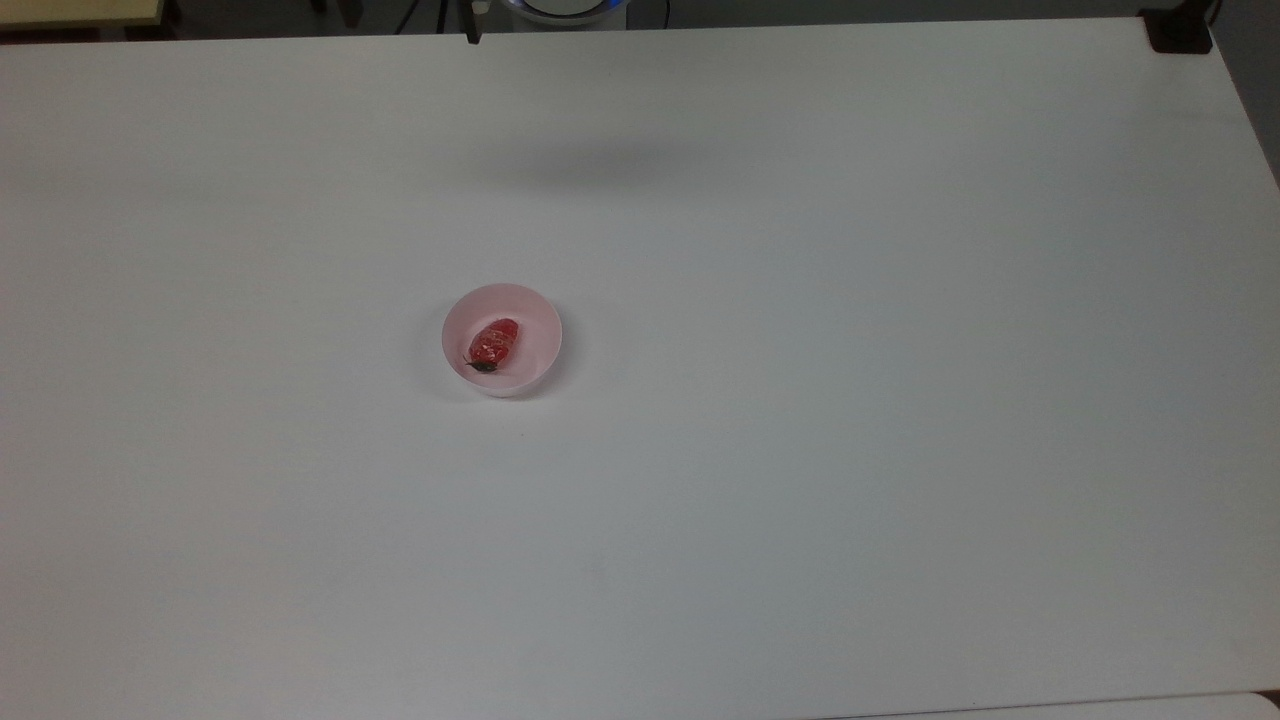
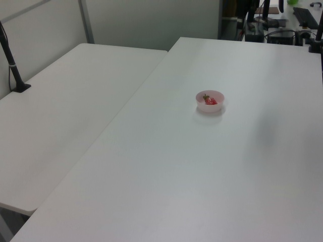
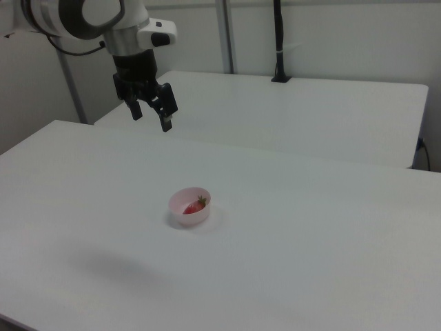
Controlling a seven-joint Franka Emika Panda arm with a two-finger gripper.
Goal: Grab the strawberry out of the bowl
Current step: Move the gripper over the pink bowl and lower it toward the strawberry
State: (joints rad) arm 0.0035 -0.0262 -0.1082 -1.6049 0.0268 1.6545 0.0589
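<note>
The strawberry [image 3: 195, 205] is seen lying inside the pink bowl [image 3: 180, 216] on the white table [image 3: 310, 262]. The gripper [image 3: 151, 118] is held well above it, toward the right view's left, fingers spread and empty.

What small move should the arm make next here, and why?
Probably bring the gripper across and down toward the bowl. In the right view it hangs open, high above the table and off to the right view's left of the bowl, holding nothing. The strawberry lies on its side inside the bowl, untouched, so lining up over it seems to come first.
</note>
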